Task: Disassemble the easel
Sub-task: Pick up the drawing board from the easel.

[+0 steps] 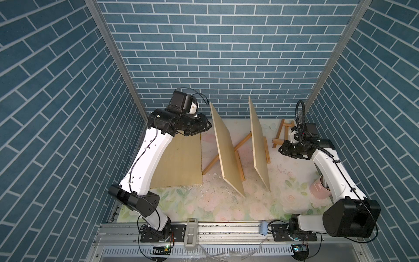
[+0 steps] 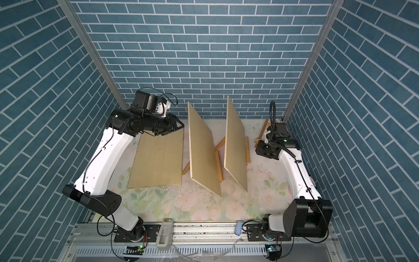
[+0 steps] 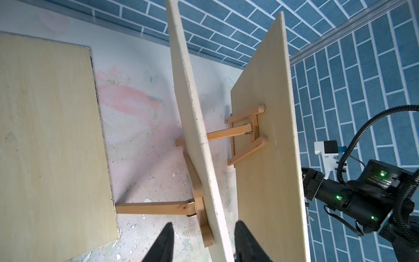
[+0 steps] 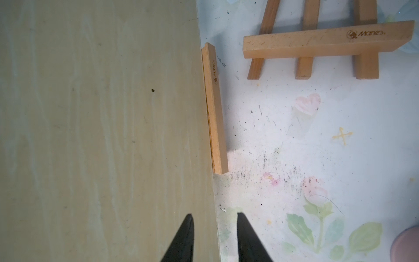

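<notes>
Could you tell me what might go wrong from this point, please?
1. The left end effector is open just short of the middle board's edge; a skewed pinch could tip it off its easel onto the other standing board.
2. That board's easel leg reaches behind the middle board, so lifting could snag it.

Desk (image 1: 226,204): floral-print top, scuffed, with pale flecks and dark grit around the middle. Flat board (image 1: 179,161) lies on the left part. Middle easel (image 1: 239,165) stands on the desk with the tilted middle board (image 1: 225,149) on its ledge, rear leg foot just beside the flat board's edge. Right easel (image 1: 267,149) stands beside it, carrying the right board (image 1: 258,147). Folded easel (image 1: 279,131) lies flat in the far right corner. Pink cup (image 1: 318,187) sits at the right edge, partly hidden.
</notes>
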Tool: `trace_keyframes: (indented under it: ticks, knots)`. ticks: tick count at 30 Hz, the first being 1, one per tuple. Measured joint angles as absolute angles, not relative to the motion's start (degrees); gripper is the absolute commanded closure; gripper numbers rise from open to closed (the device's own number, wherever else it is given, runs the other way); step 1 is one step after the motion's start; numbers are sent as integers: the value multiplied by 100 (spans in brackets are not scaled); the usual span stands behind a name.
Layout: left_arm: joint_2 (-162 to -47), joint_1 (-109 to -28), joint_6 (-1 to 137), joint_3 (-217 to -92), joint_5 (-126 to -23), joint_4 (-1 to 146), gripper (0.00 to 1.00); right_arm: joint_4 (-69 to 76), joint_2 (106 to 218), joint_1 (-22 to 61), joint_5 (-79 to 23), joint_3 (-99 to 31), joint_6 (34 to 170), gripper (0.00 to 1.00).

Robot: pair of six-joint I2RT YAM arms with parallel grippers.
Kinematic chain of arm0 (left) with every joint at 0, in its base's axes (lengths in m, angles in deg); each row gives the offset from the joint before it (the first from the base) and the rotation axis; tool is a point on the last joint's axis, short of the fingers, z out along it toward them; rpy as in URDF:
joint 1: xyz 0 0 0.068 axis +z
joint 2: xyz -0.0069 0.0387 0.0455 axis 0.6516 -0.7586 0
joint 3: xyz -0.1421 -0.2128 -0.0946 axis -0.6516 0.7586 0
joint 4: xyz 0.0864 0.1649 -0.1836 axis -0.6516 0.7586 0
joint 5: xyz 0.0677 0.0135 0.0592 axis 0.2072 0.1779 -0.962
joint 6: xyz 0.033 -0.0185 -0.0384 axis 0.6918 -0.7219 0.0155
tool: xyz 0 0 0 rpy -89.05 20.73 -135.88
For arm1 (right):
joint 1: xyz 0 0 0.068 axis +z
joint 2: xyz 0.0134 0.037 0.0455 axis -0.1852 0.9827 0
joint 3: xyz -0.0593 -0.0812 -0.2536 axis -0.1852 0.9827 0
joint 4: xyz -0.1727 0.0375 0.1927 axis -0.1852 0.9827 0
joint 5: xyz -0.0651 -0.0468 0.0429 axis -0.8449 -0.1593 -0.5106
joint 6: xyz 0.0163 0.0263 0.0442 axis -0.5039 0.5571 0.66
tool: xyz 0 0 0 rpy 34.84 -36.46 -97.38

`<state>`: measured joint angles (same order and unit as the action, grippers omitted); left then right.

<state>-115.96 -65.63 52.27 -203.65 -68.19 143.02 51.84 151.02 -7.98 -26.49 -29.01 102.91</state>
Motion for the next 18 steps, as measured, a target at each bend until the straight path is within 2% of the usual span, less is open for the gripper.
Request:
trace_keyframes:
  ticks: [9,18]
  knots:
    - [-12909,-7020,5450,-22620,-7525,15581,54,5136,15105,-697,-2629,-2901,10315,67]
    - [-13287,-7151,5479,-22802,-7818,16210,55,4968,15120,-682,-2603,-2866,10319,67]
